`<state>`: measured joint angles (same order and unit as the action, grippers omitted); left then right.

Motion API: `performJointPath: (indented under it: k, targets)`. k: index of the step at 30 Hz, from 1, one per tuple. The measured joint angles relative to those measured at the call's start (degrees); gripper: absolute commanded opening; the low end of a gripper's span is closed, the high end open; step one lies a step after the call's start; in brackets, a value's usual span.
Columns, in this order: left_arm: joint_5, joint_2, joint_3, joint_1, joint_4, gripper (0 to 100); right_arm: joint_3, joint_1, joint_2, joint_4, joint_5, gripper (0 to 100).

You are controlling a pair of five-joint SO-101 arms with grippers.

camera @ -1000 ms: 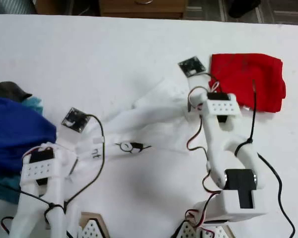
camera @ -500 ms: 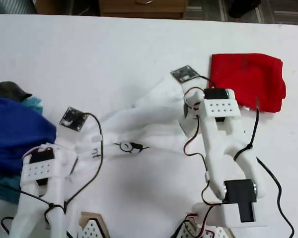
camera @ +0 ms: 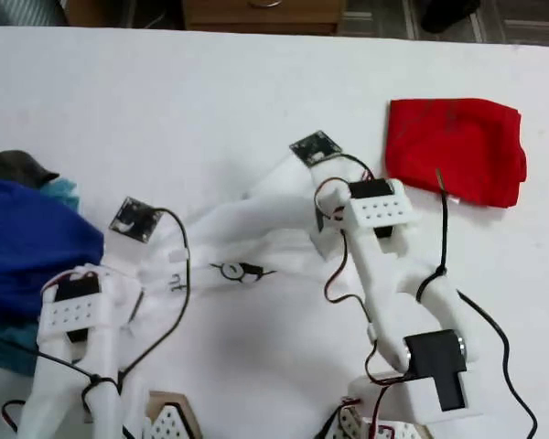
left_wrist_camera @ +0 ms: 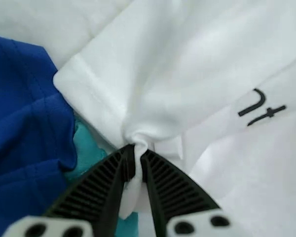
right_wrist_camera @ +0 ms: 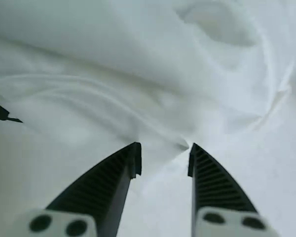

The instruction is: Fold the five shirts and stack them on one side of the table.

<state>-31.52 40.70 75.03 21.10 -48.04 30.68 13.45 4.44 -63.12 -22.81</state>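
A white shirt (camera: 265, 219) with a small black print lies crumpled across the middle of the table. My left gripper (left_wrist_camera: 137, 150) is shut on a bunched fold at the shirt's left edge, near the blue shirt (left_wrist_camera: 24, 113). Low over the shirt's right part, my right gripper (right_wrist_camera: 164, 153) stands open, its fingertips just above a ridge of white cloth (right_wrist_camera: 153, 98). In the high view the left gripper (camera: 154, 273) is at the shirt's near-left corner and the right gripper (camera: 322, 230) is near its middle right. A folded red shirt (camera: 457, 148) lies at the far right.
A heap of shirts sits at the table's left edge: blue (camera: 27, 242) on top, teal (camera: 62, 189) and dark grey (camera: 14, 166) showing beneath. The table's far edge (camera: 256, 32) borders wooden furniture. Bare table (camera: 165, 101) stretches across the far half.
The right arm has swung left, away from the red shirt and over the white shirt's right part. The left arm has kept still, holding the shirt's edge.
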Motion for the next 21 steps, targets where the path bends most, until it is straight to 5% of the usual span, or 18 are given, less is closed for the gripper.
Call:
performJointPath:
  k: [16, 21]
  targets:
    - [0.00, 0.00, 0.00, 0.00, 0.00, 3, 0.00, -0.09, -8.44, 4.66, 0.62, 17.2]
    - [0.00, 0.00, 0.00, 0.00, 0.00, 3, 0.00, -0.44, -8.97, 4.84, 0.62, 2.1]
